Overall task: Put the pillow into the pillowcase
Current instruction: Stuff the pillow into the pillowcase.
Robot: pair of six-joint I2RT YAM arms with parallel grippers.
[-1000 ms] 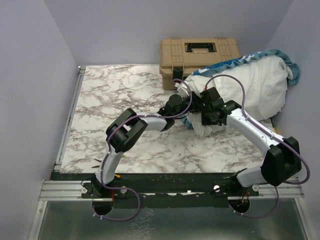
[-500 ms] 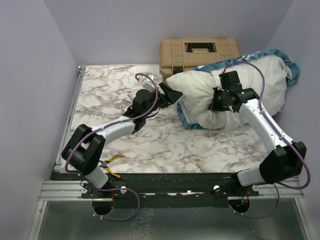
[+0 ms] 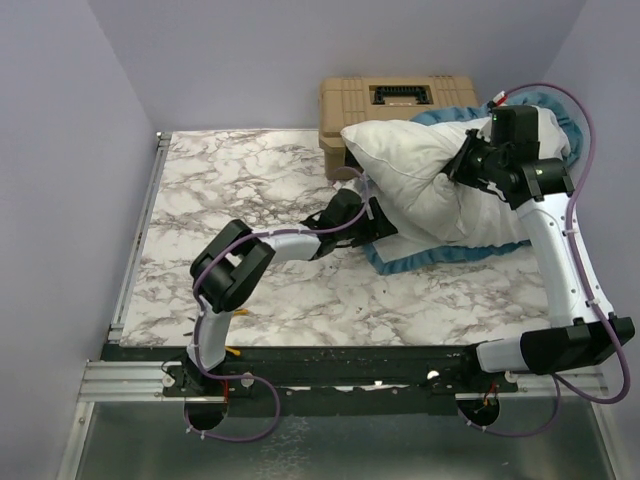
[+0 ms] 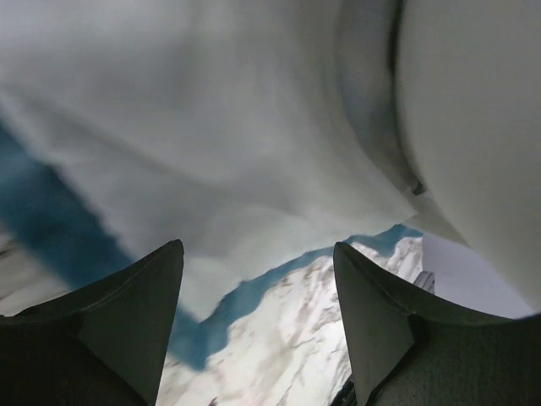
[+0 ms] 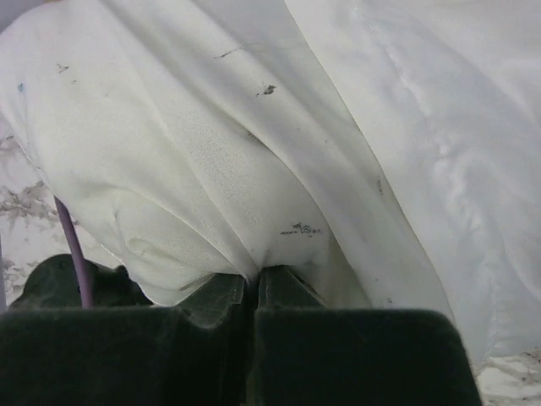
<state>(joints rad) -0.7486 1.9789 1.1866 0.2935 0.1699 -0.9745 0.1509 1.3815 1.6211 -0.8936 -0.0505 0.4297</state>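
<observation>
A: Right gripper (image 5: 254, 283)?
B: Clamped tight on a fold of the pillow (image 3: 415, 175). Pillow is bunched at the far right of the table (image 3: 230, 190), on top of the pillowcase (image 3: 440, 258).
A: Left gripper (image 4: 255, 249)?
B: Jaws wide, holding nothing. Pillowcase's white fabric and blue frill lie just ahead of its fingertips, at the pillow's near-left edge.

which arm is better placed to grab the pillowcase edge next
Left: the left gripper is open right at the blue frilled edge of the pillowcase, while the right gripper is shut on the pillow, holding it up.
</observation>
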